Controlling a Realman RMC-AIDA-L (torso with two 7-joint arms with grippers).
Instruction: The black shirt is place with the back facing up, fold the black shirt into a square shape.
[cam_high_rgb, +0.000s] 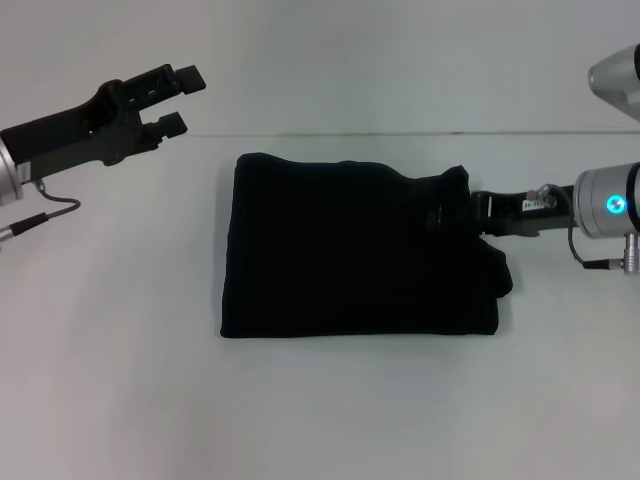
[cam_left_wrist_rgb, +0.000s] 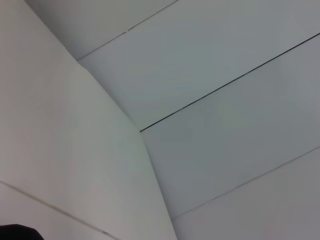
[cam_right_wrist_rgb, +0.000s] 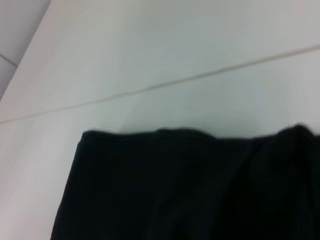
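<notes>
The black shirt (cam_high_rgb: 355, 250) lies folded into a rough rectangle in the middle of the white table (cam_high_rgb: 320, 410). Its right edge is uneven, with a small flap sticking out at the lower right. My right gripper (cam_high_rgb: 468, 214) reaches in from the right and meets the shirt's right edge, where it blends into the dark cloth. The right wrist view shows the black shirt (cam_right_wrist_rgb: 175, 190) filling the lower part, with its far edge against the table. My left gripper (cam_high_rgb: 182, 100) hangs open in the air at the far left, well away from the shirt and holding nothing.
A seam in the table runs just behind the shirt, with more white table beyond it. A thin cable (cam_high_rgb: 50, 208) hangs from the left arm. The left wrist view shows white wall panels (cam_left_wrist_rgb: 210, 75) and part of the table.
</notes>
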